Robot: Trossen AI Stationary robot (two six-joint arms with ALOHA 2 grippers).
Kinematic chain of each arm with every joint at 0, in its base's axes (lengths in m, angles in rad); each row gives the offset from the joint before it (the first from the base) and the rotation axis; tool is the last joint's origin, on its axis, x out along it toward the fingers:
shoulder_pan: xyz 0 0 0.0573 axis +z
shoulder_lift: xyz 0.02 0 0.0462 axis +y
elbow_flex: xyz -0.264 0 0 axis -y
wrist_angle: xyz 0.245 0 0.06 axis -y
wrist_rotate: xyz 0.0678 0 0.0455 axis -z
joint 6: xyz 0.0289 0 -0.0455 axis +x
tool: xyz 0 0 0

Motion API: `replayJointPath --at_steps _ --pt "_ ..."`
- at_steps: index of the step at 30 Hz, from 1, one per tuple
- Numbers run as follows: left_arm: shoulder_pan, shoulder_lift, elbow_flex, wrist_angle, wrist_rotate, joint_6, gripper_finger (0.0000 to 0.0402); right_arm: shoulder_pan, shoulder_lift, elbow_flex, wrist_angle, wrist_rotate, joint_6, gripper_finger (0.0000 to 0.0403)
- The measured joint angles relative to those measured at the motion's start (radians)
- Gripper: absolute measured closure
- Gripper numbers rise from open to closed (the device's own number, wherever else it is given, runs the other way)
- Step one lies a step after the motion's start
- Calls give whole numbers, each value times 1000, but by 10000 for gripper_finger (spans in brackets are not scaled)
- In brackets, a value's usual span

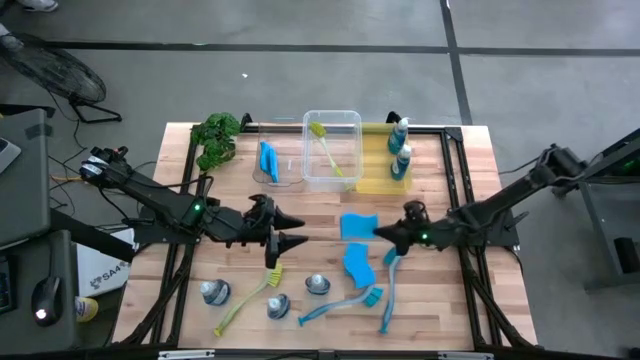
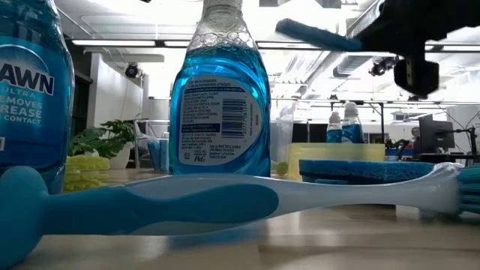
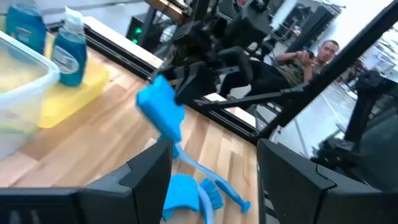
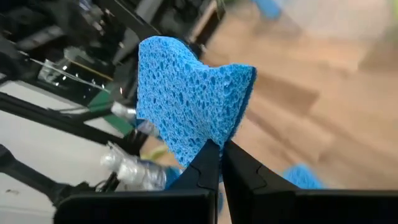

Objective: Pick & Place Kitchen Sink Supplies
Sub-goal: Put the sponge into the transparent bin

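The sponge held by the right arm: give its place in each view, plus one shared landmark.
High view: sponge at centre, at the right end effector.
Low view: top right, held aloft.
Left wrist view: centre.
Right wrist view: centre, pinched.
Landmark: yellow bin.

Grey concrete floor (image 1: 300,20) w/ dark seam lines around a light wood-plank table (image 1: 310,215) in a black frame. Fan (image 1: 50,65) on floor far left; desk w/ mouse (image 1: 40,300) near left. Low view: bright open workspace, ceiling strip lights (image 2: 120,43), white walls, monitors (image 2: 435,135) far right. Seated person (image 3: 311,56) beyond the table.
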Motion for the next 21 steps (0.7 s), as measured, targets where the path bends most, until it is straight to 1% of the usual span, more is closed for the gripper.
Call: replayJointPath --at_steps 3,7,11,13,16,21 --pt "0 0 0 9 -48 -2 170 0 -58 0 -6 47 -88 402" --pt "10 0 0 60 -109 16 170 0 -133 0 -7 104 -232 402" --pt "60 -1 0 86 -111 31 170 0 -201 0 -7 139 -357 402" --pt "94 0 0 98 -107 33 170 0 -232 0 -7 147 -407 402" --pt "147 12 1 114 -69 34 170 0 -277 0 -28 160 -471 402" --pt "223 25 1 128 5 34 170 -7 -345 0 -130 168 -503 403"
